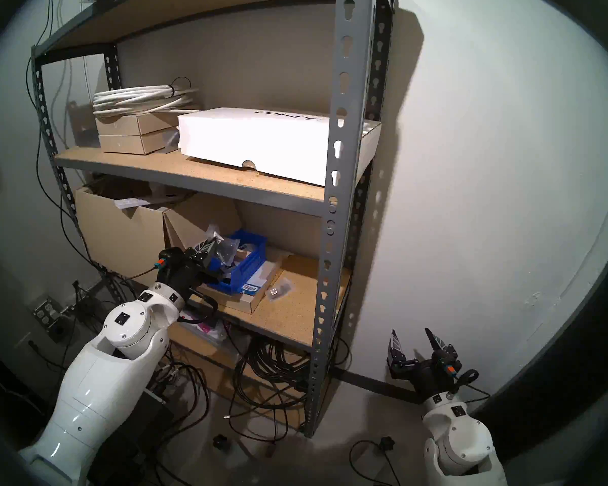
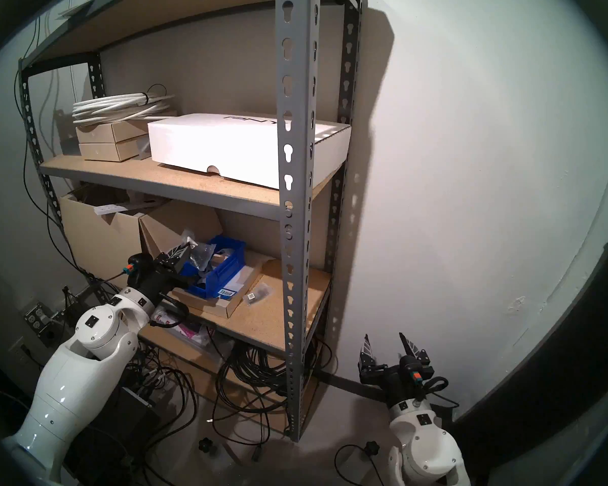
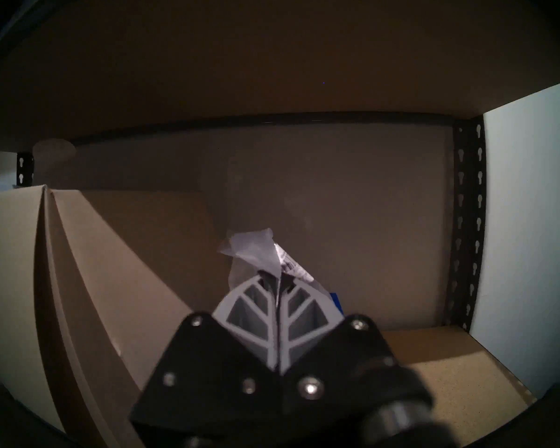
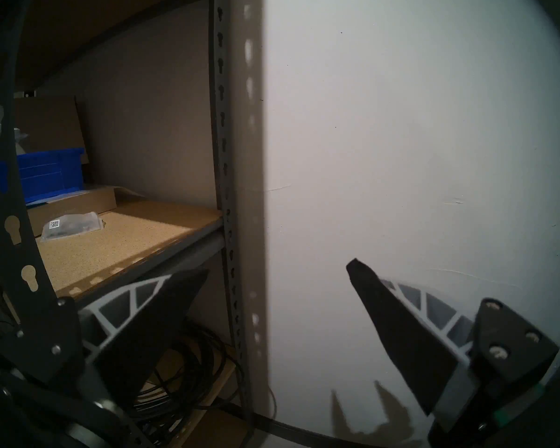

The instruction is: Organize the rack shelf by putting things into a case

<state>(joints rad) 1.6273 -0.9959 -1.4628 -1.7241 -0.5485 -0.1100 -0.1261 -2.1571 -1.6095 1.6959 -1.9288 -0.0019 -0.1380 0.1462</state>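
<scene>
pinching a crinkly plastic bag [image 3: 256,253] by its top, our left gripper [image 3: 277,281] holds it beside the blue bin [image 1: 241,264]; light, limp, slippery. our right gripper [image 1: 416,345] gapes empty.

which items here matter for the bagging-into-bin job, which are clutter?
Job:
- blue bin
- held bag, pinched in left claw
- loose bag on shelf board

Clutter:
- white box
- white cable coil
- cardboard boxes
</scene>
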